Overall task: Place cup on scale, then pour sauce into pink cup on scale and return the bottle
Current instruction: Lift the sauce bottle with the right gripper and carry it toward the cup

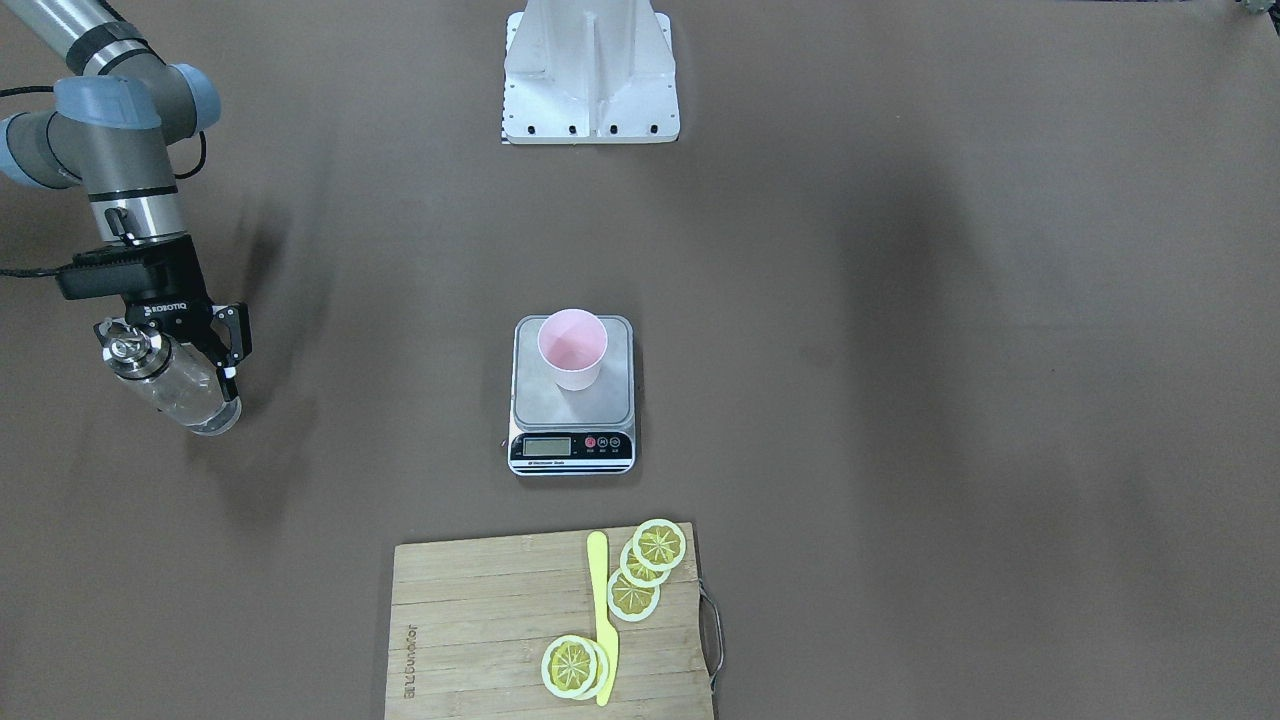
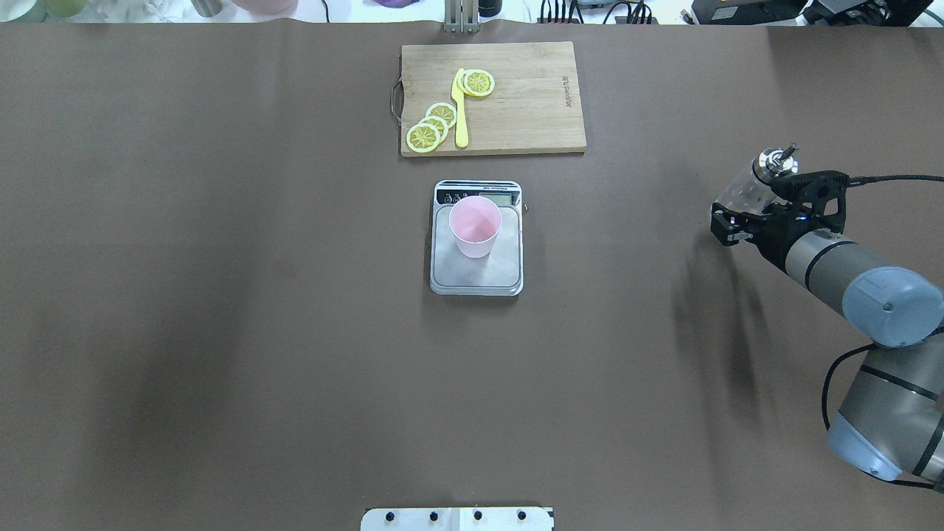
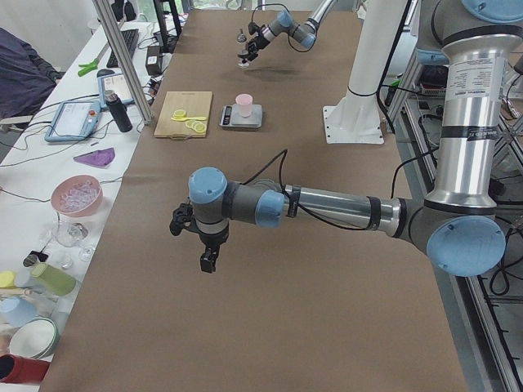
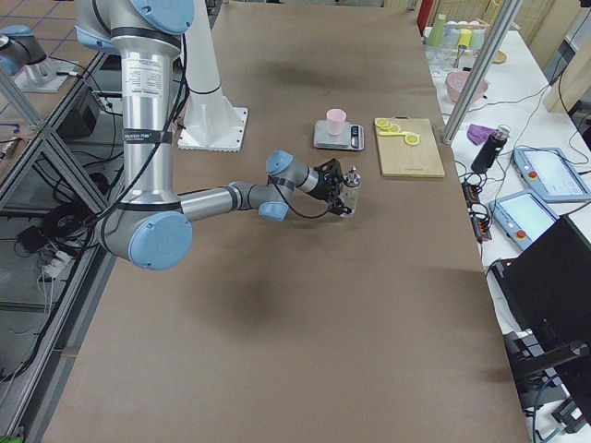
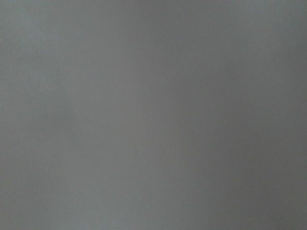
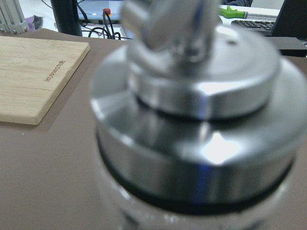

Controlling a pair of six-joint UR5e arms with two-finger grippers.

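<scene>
Bottle (image 1: pixel 195 400): in the right jaws, tilted with the cap leaning off vertical. It sits far out at my right end of the counter (image 1: pixel 900 400), well apart from the scale (image 1: pixel 610 400).
Right jaws: clamped across the glass body, just under the metal cap.
Left jaws: they show only in the left side view, hanging over bare counter. They are wide open.
Cup (image 1: pixel 572 347): upright, roughly mid-platform on the scale.
Handling, bottle: I judge it stiff, smooth and breakable, with slick glass under the pads. It is small, so probably light, though the sauce will shift as it tips. A mid-body hold looks right, as it leaves the spout free and the cap unloaded.
Handling, cup: thin plastic and likely very light. I expect a nudge from the spout could slide or topple it.
Sauce: colourless, so I cannot read a level in the bottle. I also cannot tell whether any is in the cup.
Hidden, bottle base: I cannot say whether it touches the counter or hangs just above.
Hidden, far finger: lost behind the glass in the front view.
Hidden, wrist views: the left one is flat grey and shows nothing. The right one is filled by the blurred cap, with a corner of the board (image 1: pixel 480 620) beyond.
Scale display: too small to read.
</scene>
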